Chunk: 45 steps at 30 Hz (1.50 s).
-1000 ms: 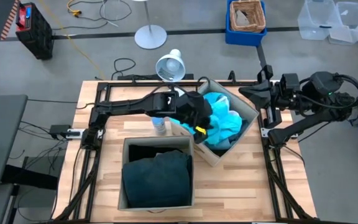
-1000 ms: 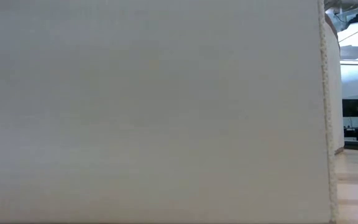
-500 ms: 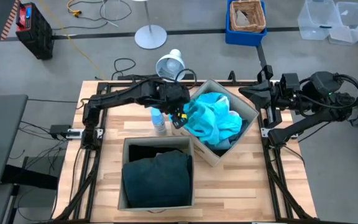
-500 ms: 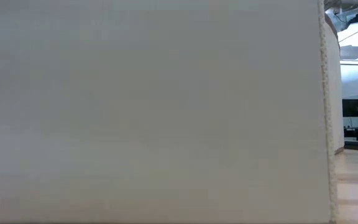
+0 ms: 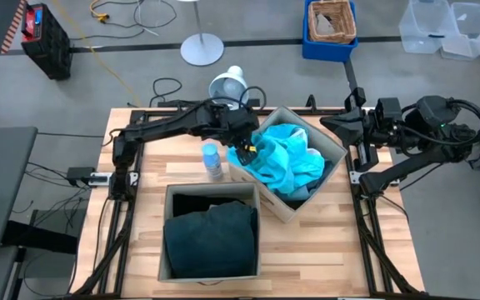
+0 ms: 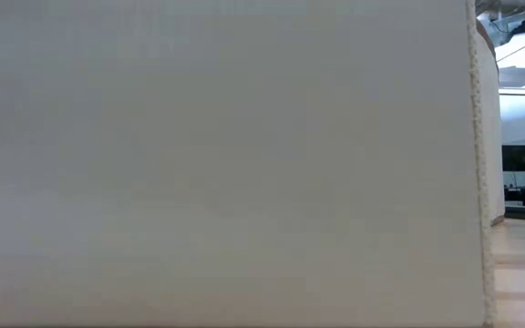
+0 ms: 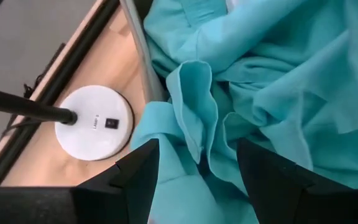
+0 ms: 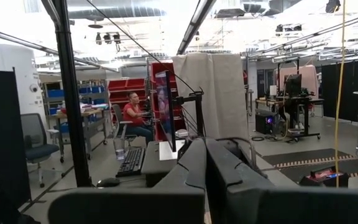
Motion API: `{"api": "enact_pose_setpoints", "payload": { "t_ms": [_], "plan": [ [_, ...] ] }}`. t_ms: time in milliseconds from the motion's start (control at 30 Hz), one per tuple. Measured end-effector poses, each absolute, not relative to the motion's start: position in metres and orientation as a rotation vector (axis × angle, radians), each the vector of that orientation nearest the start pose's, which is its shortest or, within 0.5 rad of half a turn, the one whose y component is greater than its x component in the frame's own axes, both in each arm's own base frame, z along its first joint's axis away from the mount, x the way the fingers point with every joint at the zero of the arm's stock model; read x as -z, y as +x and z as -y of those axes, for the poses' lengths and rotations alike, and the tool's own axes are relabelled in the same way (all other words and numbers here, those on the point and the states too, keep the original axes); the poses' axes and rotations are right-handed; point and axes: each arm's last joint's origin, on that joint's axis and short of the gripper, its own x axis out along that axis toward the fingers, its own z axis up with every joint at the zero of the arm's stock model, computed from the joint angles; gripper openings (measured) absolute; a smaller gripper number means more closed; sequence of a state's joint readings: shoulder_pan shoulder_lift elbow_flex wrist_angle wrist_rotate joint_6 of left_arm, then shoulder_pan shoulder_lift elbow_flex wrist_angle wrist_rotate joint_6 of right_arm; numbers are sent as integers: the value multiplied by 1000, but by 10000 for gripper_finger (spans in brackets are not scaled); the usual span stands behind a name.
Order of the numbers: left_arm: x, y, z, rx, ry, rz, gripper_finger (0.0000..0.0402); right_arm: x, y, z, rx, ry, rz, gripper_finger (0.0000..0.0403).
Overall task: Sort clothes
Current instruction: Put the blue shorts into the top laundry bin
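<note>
The bright turquoise garment lies bunched in the far beige box, and one edge hangs over the box's left rim. My left gripper is open just above that rim, with turquoise folds between and ahead of its fingers. The dark green garment fills the near beige box. Behind it is a black strip; I cannot tell whether this is cloth or shadow. The pale blue garment is hidden. My right gripper is shut and parked above the table's right side. My left gripper has its open fingers on either side of the turquoise cloth at the box's left rim, coming from above. I cannot tell whether the fingers touch the cloth.
A small clear bottle stands left of the far box. A lamp stands at the far edge, with its white round base on the wood beside the rim. The near box's wall fills the low view.
My left gripper has pulled back from over the middle of the far box toward the table's left and far edges, ending at the box's left rim. The turquoise garment, partly covered by the gripper before, now lies less covered in the box.
</note>
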<state>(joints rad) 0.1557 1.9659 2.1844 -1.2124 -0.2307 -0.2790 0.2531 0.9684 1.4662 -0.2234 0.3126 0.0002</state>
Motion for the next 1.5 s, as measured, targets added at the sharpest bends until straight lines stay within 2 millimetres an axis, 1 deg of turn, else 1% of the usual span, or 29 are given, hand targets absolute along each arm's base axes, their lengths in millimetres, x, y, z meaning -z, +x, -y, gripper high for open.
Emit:
{"api": "enact_pose_setpoints", "payload": {
  "t_ms": [167, 333, 400, 467, 533, 667, 767, 800, 833, 1033, 1300, 1500],
  "plan": [
    [-363, 400, -71, -523, -218, -943, 209, -517, 146, -29, 59, 77, 264, 15],
    [-346, 403, -71, -498, -204, -984, 209, -517, 146, -29, 59, 77, 263, 15],
    [-339, 405, -71, -504, -208, -989, 203, -517, 146, -29, 59, 77, 264, 15],
    [-337, 404, -71, -517, -217, -992, 188, -517, 146, -29, 59, 77, 263, 15],
    [-338, 405, -71, -519, -215, -984, 163, -517, 146, -29, 59, 77, 263, 15],
    [-339, 407, -70, -518, -209, -967, 92, -517, 146, -29, 59, 76, 264, 15],
    [-343, 406, -70, -518, -211, -955, 32, -517, 146, -29, 59, 76, 263, 15],
    [-345, 406, -69, -516, -212, -948, 17, -517, 146, -29, 59, 76, 263, 15],
    [-348, 406, -69, -514, -213, -940, 10, -517, 146, -29, 59, 76, 263, 15],
    [-369, 406, -69, -496, -219, -869, 7, -516, 146, -29, 59, 76, 263, 15],
    [-391, 403, -68, -491, -220, -789, 5, -517, 146, -29, 59, 77, 263, 15],
    [-399, 402, -67, -486, -224, -764, 5, -517, 146, -29, 59, 79, 263, 15]
  ]
}}
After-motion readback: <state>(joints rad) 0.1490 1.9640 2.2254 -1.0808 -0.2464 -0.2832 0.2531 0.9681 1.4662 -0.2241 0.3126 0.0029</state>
